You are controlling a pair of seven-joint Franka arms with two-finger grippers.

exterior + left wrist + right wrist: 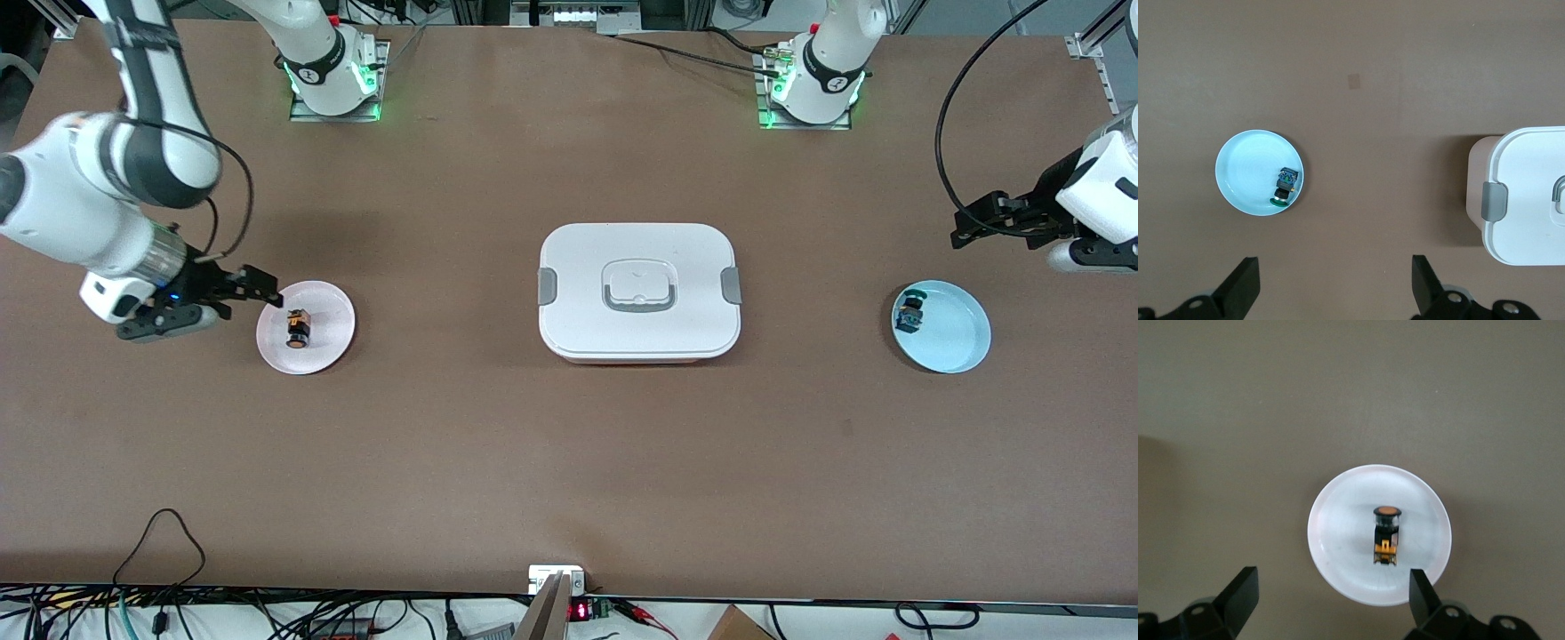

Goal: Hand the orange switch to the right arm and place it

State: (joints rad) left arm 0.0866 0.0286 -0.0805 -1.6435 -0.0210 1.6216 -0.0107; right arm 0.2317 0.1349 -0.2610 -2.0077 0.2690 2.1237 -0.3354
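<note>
Nearest the front camera, along the table (569,462) edge, run cables and a small box with a red readout; nothing of the task lies there.

Farther up, three things sit in a row. Toward the right arm's end is a pale pink plate (330,346), and the orange switch (297,327) lies on it near the middle, on its side, orange cap showing. In the middle stands a white lidded box (638,291) with grey clips. Toward the left arm's end is a light blue plate (956,338) holding a second small switch (909,311) with green-blue parts, close to its rim.

The right end effector (263,289) hovers at the pink plate's edge, fingers spread wide and empty. The left end effector (980,220) hangs over bare table near the blue plate, also wide open and holding nothing; that arm waits.

By my reading the placing step is finished: the switch rests on the plate, free of both arms. What remains is for the right arm to lift clear without brushing the plate.

Both arms are cut off by the front view's edges. Whether the switch lies steady or could roll I cannot tell, and its fine markings are too small to read.
</note>
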